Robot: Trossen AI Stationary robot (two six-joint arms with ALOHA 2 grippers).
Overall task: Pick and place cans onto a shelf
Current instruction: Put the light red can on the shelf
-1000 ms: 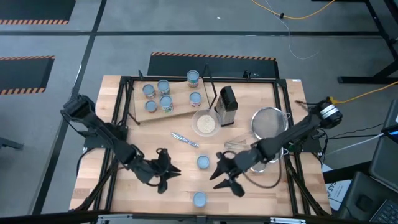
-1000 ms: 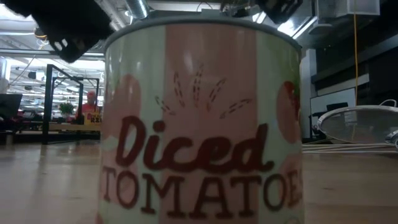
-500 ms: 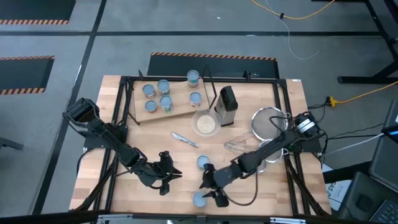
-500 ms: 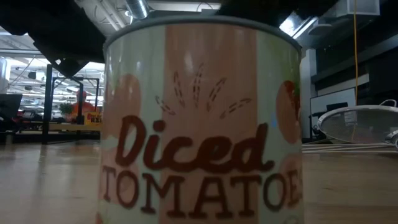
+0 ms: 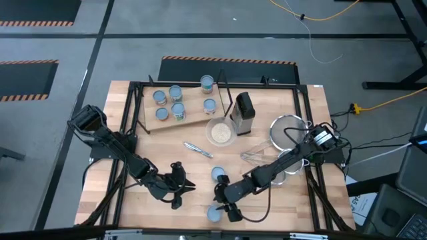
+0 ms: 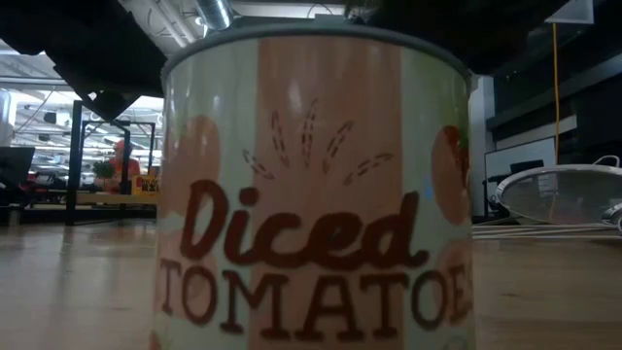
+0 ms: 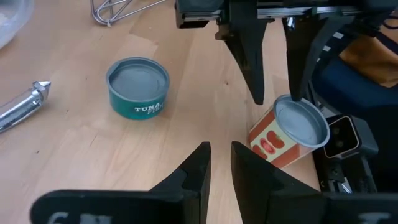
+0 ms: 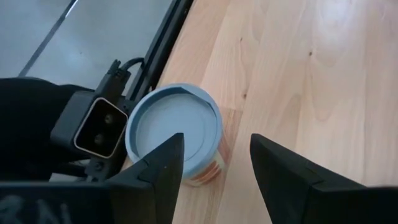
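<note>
A "Diced Tomatoes" can (image 5: 213, 213) stands upright on its base at the table's near edge; it fills the low view (image 6: 311, 185). My right gripper (image 5: 223, 200) is open just above it, one finger over the can's pale top (image 8: 174, 134) and the other beside it; it also shows in the left wrist view (image 7: 275, 99). I see no touch. A teal tuna can (image 5: 218, 174) stands a little farther in. My left gripper (image 5: 179, 187) hangs slightly open and empty to their left. The shelf (image 5: 193, 119) at the far left bears several cans.
A whitish bowl (image 5: 220, 132), a dark upright box (image 5: 244, 113), a round strainer (image 5: 290, 130), a whisk (image 5: 257, 155) and a metal utensil (image 5: 198, 149) lie mid-table. Black frame rails (image 5: 127, 147) run along the table's sides. The low camera (image 8: 99, 127) sits right by the tomato can.
My right gripper has gone toward the table's near-left, from beside the tuna can to over the tomato can, and stays open. The cans have not moved.
</note>
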